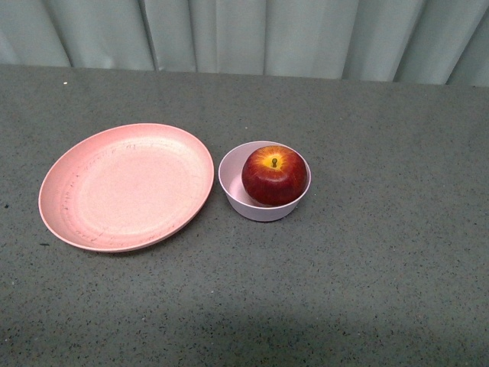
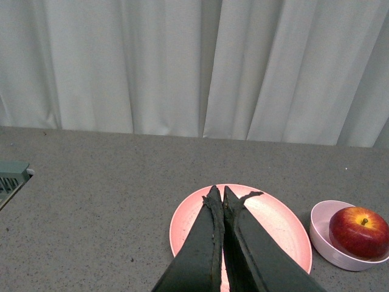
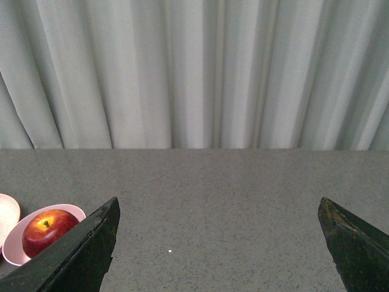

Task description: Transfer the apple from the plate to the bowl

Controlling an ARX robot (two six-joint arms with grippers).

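The dark-red apple (image 1: pixel 273 175) with a yellow patch round its stem sits inside the small pale-pink bowl (image 1: pixel 235 197). Just left of the bowl lies the wide salmon-pink plate (image 1: pixel 126 186), with nothing on it. Neither arm shows in the front view. In the left wrist view my left gripper (image 2: pixel 218 193) is shut, its tips together above the plate (image 2: pixel 279 228), with the apple (image 2: pixel 358 232) in the bowl (image 2: pixel 325 234) off to one side. My right gripper (image 3: pixel 219 210) stands wide open over bare table, holding nothing. The apple (image 3: pixel 48 230) and bowl (image 3: pixel 15 243) show beside one finger.
The grey speckled tabletop (image 1: pixel 382 267) runs back to a pale curtain (image 1: pixel 252 34) along its far edge. A grey ribbed object (image 2: pixel 11 176) shows at the edge of the left wrist view.
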